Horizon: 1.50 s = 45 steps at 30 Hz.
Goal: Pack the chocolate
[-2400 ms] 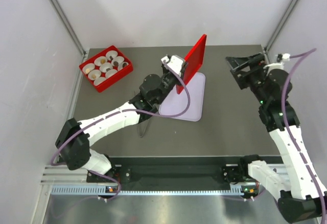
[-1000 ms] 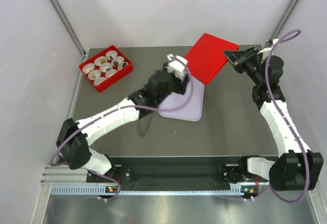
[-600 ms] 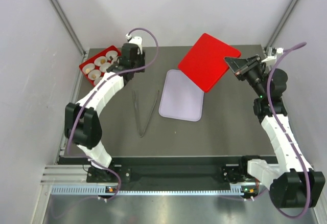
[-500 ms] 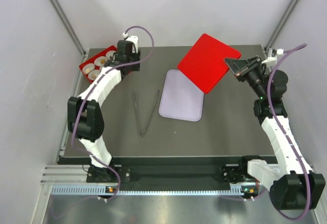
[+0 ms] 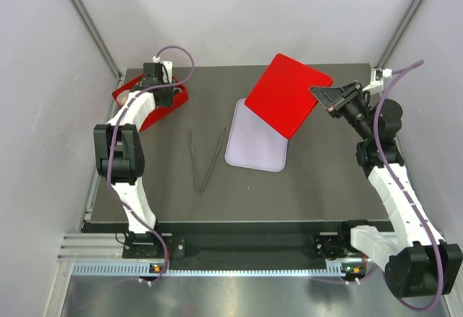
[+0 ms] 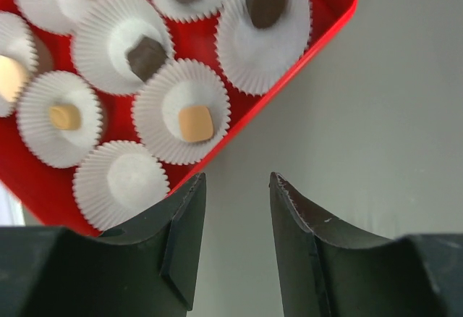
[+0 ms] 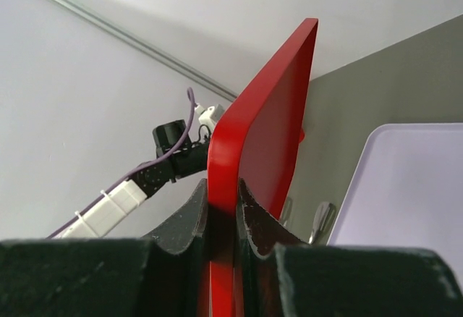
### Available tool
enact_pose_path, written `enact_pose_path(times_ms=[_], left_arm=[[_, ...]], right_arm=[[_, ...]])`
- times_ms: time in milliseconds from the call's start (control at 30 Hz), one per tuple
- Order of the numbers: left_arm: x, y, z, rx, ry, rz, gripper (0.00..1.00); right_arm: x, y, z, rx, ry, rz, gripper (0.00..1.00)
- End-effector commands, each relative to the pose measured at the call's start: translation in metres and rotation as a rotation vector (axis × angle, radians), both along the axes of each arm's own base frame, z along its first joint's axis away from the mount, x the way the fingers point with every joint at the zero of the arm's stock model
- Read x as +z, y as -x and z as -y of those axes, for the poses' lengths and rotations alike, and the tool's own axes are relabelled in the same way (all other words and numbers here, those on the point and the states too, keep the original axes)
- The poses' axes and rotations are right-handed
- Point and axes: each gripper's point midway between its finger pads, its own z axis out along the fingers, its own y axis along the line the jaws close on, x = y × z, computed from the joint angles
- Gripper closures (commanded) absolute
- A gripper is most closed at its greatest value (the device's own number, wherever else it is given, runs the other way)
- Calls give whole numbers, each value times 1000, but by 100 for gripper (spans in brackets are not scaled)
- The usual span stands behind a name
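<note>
left claw (image 6: 235, 181) moved over tray (image 6: 338, 2), lid (image 5: 283, 103) held in right claw

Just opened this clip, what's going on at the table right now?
The right gripper pinches a flat red lid by its edge, holding it raised above the far end of the lavender tray. The left gripper hovers open and holds nothing, at the edge of the red box where the chocolate sits in white paper cups; one cup looks empty. A pair of tongs lies untouched on the table.
</note>
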Motion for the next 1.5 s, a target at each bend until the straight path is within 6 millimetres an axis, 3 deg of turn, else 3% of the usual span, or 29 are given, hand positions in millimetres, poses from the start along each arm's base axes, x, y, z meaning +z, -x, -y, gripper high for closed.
enact_pose_path(times_ms=[0, 167, 300, 433, 500, 700, 833, 967, 1067, 1233, 1467], left_arm=[[-5, -7, -5, -23, -22, -4, 54], [-15, -19, -16, -9, -80, 9, 53], [0, -28, -6, -38, -32, 69, 54], [28, -34, -1, -47, -12, 151, 53], [31, -36, -4, -43, -28, 166, 52], [10, -42, -10, -58, -53, 113, 52], [28, -43, 6, -122, 6, 157, 52], [37, -44, 3, -96, 1, 185, 52], [15, -42, -24, -27, -39, 118, 53], [-32, -22, -28, -5, -43, 6, 54], [-36, -9, -15, -19, 23, -13, 62]], right_arm=[[32, 7, -4, 14, 12, 118, 100], [32, 10, -7, 20, 20, 123, 100], [31, 11, -8, 18, 31, 123, 100], [27, 9, -8, 17, 39, 114, 100], [26, 7, -8, 17, 38, 109, 100], [25, 5, -10, 16, 58, 108, 100], [22, 5, -11, 14, 73, 101, 100], [16, 3, -10, 7, 68, 88, 100], [13, 3, -11, 11, 65, 80, 100], [19, 4, -10, 8, 76, 90, 100], [18, 3, -11, 9, 80, 86, 100]])
